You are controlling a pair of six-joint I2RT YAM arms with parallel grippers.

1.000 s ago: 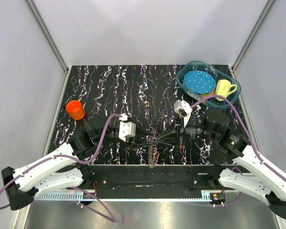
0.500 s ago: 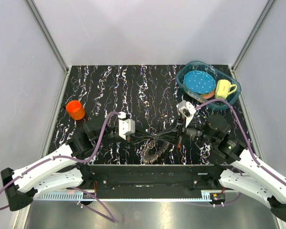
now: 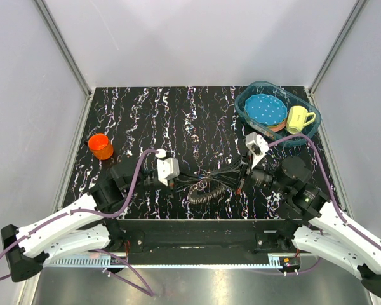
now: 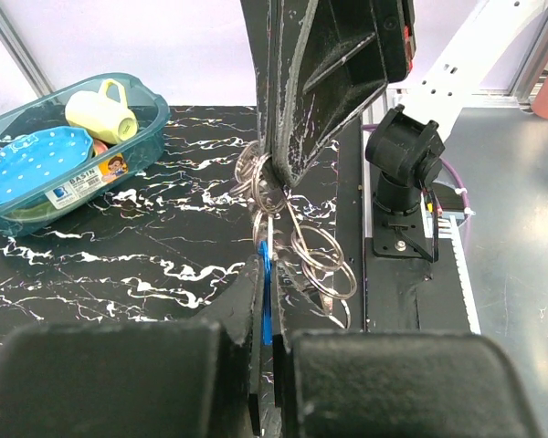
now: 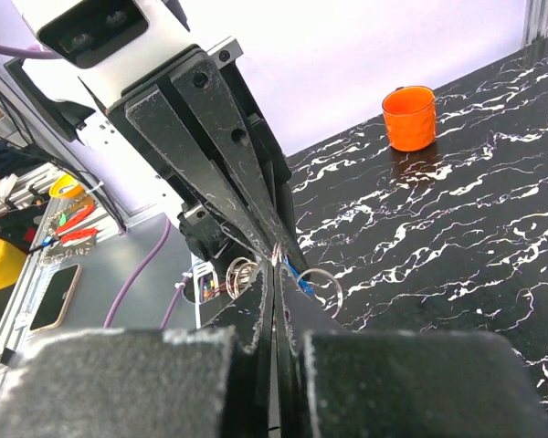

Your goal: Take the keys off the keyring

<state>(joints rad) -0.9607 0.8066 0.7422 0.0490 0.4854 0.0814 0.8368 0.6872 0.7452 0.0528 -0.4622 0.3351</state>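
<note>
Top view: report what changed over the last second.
The left gripper closed on the keys, which trailed in a bunch toward the near edge and now lie stretched sideways between the two grippers. The right gripper drew back to the right, shut on the keys throughout. The orange cup and the blue basin with its plate and mug stayed put.

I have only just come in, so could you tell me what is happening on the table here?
Two robot arms are working on the keys near the front edge of the table. The left gripper and the right gripper meet tip to tip, both shut on the keys, with loops of the keyring hanging beside them. I see no key lying loose, so none seems to be off yet.
</note>
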